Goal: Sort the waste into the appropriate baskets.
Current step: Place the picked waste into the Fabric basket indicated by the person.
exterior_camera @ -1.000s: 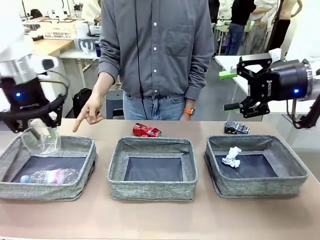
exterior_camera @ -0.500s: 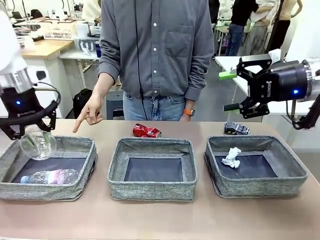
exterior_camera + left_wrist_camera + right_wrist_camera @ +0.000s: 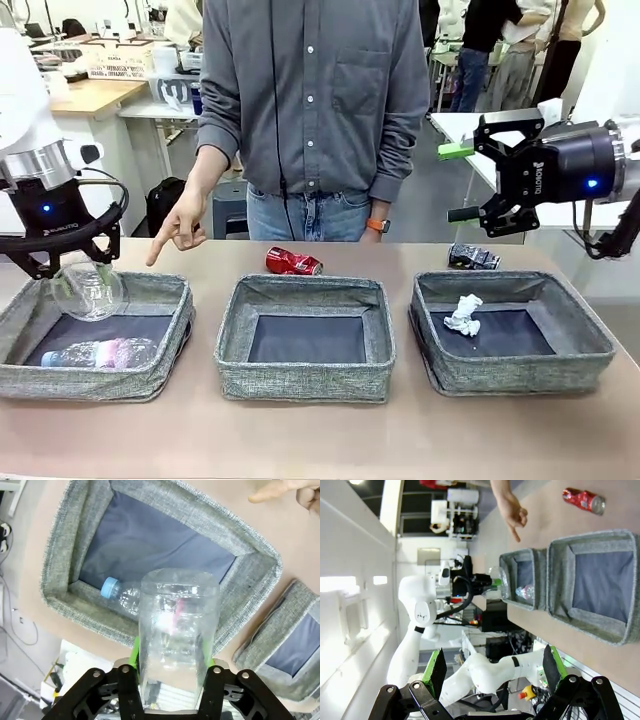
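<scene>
Left tool (image 3: pixel 171 652) grips a clear bottle (image 3: pixel 177 610) over the left basket (image 3: pixel 52 565) — seemingly poised to drop it — right tool (image 3: pixel 494 667) spread, empty.

Three cameras, one table.
The front camera sits on the robot's side and looks across the brown table (image 3: pixel 320 440) to the person in a grey shirt (image 3: pixel 315 100) at 12 o'clock, with three grey woven cloth baskets (image 3: pixel 305 375) in a row between. The left wrist camera looks down from very near at a clear plastic bottle (image 3: pixel 177 630), with the left basket (image 3: pixel 57 550) under it. The right wrist camera is high up, far off and turned sideways; it shares that left basket, toward 3 o'clock.
</scene>
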Robot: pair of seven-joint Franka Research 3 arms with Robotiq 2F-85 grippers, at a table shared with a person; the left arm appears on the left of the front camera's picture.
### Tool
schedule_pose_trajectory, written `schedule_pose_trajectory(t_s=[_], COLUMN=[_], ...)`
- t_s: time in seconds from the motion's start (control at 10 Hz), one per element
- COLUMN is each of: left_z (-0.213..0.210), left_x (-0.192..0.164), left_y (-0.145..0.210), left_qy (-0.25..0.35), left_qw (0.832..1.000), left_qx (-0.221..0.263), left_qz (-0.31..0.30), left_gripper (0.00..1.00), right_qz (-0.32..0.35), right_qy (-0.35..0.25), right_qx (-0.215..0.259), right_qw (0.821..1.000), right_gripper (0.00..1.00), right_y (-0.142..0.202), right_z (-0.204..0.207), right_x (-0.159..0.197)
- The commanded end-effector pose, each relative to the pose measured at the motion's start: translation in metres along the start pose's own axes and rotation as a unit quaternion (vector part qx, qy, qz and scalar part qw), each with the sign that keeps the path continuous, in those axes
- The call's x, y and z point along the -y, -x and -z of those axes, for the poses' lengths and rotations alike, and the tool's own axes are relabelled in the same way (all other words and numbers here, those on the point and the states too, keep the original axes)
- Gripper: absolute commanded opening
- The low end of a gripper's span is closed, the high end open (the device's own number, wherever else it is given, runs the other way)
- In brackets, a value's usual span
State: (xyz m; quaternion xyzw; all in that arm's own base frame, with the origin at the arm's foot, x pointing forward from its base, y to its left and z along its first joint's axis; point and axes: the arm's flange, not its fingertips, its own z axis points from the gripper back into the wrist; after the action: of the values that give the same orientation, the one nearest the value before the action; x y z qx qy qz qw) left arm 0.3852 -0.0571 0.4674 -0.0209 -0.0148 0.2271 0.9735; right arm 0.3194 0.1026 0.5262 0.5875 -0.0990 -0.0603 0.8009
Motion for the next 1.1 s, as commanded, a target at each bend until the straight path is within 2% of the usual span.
schedule_pose_trajectory(t_s=[0.0, 0.3, 0.8, 0.9, 1.0], left_z=[-0.004, -0.013, -0.016, -0.02, -0.034], left_x=[0.001, 0.004, 0.009, 0.016, 0.029], left_y=[0.003, 0.007, 0.01, 0.013, 0.021], left_qy=[0.009, 0.008, 0.013, 0.025, 0.08], left_qw=[1.0, 0.999, 0.999, 1.0, 0.995], left_qx=[0.017, 0.034, 0.031, 0.003, -0.038], left_qz=[-0.012, -0.015, -0.003, 0.016, 0.051], left_gripper=[1.0, 1.0, 1.0, 1.0, 1.0], right_qz=[0.007, 0.007, 0.007, 0.007, 0.007], right_qy=[-0.003, -0.003, -0.003, -0.003, -0.003], right_qx=[-0.001, -0.001, -0.001, -0.001, -0.001], right_qw=[1.0, 1.0, 1.0, 1.0, 1.0], right_gripper=[1.0, 1.0, 1.0, 1.0, 1.0], right_y=[0.001, 0.001, 0.001, 0.001, 0.001], right_z=[0.0, 0.0, 0.0, 0.0, 0.0], right_x=[-0.002, -0.002, -0.002, -0.002, -0.002])
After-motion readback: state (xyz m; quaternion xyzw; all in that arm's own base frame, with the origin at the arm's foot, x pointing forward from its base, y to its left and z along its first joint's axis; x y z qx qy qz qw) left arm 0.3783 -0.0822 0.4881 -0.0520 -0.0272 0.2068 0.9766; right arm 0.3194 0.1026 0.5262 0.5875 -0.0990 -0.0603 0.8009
